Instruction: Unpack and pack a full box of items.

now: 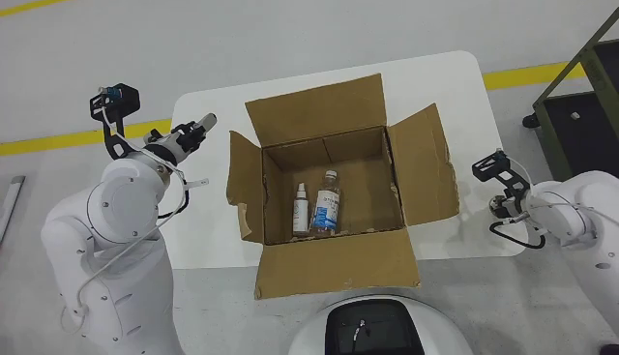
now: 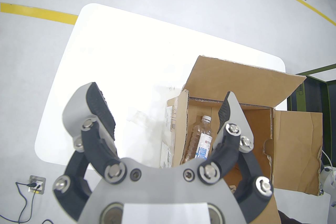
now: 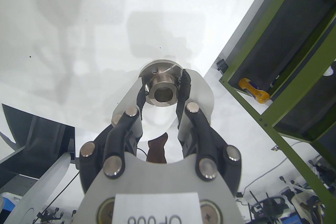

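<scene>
Two bottles lie on the floor of the open cardboard box (image 1: 334,258), side by side near the wall on the robot's left: a clear water bottle (image 1: 327,203) with a white cap and a smaller white spray bottle (image 1: 301,210) to its left. All four box flaps are folded outward. The box stands near the middle of a white table (image 1: 445,79).

Left gripper (image 1: 201,126): over the table's left edge, apart from the box, jaws spread wide and holding nothing.

Right gripper (image 3: 164,79): jaws closing around a round metal hub (image 3: 162,95).

Green cart (image 1: 580,113): stands off the table's right side, with a yellow bottle (image 3: 253,91) on its shelf.
</scene>
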Controlling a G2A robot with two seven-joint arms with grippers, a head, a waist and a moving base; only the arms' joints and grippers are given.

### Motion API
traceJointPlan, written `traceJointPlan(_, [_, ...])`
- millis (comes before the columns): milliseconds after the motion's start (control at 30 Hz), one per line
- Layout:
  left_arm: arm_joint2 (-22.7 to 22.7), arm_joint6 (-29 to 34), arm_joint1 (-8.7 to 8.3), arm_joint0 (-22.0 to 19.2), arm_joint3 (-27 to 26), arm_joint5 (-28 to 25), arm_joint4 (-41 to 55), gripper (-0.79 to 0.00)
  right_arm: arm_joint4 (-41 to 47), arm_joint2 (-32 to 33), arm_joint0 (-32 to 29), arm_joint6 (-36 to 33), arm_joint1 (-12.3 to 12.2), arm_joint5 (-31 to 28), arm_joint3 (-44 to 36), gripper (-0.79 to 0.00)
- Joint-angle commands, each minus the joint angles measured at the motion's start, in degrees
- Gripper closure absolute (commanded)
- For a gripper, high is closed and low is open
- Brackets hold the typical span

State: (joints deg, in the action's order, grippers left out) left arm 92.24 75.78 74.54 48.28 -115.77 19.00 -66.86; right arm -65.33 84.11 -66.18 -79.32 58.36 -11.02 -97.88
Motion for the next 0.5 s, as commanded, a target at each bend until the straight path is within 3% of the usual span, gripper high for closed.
traceJointPlan(0, [0.00, 0.00, 0.00, 0.00, 0.00, 0.00, 0.00, -0.785, -0.07, -0.19, 0.06, 0.17, -0.01, 0.13, 0.17, -0.215])
traceJointPlan(100, [0.00, 0.00, 0.00, 0.00, 0.00, 0.00, 0.00, -0.785, -0.29, -0.64, 0.24, 0.14, -0.02, 0.27, 0.56, -0.182])
traceJointPlan(233, [0.00, 0.00, 0.00, 0.00, 0.00, 0.00, 0.00, -0.785, -0.49, -0.94, 0.43, 0.25, -0.07, 0.33, 0.71, 0.000])
traceJointPlan(467, [0.00, 0.00, 0.00, 0.00, 0.00, 0.00, 0.00, -0.785, 3.33, 2.28, 0.40, 2.04, -0.21, 3.06, -2.38, 0.000])
